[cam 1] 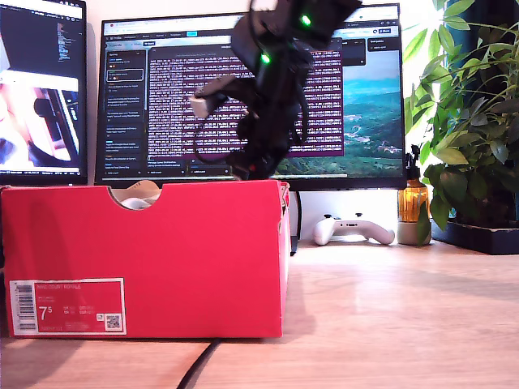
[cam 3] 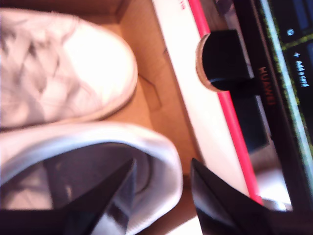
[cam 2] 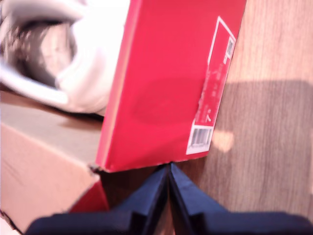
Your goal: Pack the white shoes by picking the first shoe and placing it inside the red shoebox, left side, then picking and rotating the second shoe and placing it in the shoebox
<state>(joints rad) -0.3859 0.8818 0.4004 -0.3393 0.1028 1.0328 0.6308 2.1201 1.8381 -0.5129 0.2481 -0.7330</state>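
Observation:
The red shoebox [cam 1: 162,259] stands on the wooden desk at the exterior view's left, label facing the camera. Both white shoes lie inside it: one shows its toe [cam 3: 88,73], the other its heel opening [cam 3: 98,142]. A bit of shoe [cam 1: 136,198] shows through the rim notch. My second gripper [cam 3: 162,164] is open and straddles that heel collar, one finger inside the shoe and a thin gap at the other. Its arm [cam 1: 272,105] reaches down behind the box's right end. My first gripper [cam 2: 169,169] is shut and empty, above the box's labelled side [cam 2: 166,88].
A white game controller [cam 1: 353,229] lies behind the box toward the exterior view's right, beside an amber bottle [cam 1: 412,203] and a leafy plant [cam 1: 470,121]. A wide monitor [cam 1: 357,97] stands right behind the box. A black cable [cam 1: 203,365] runs under the box's front.

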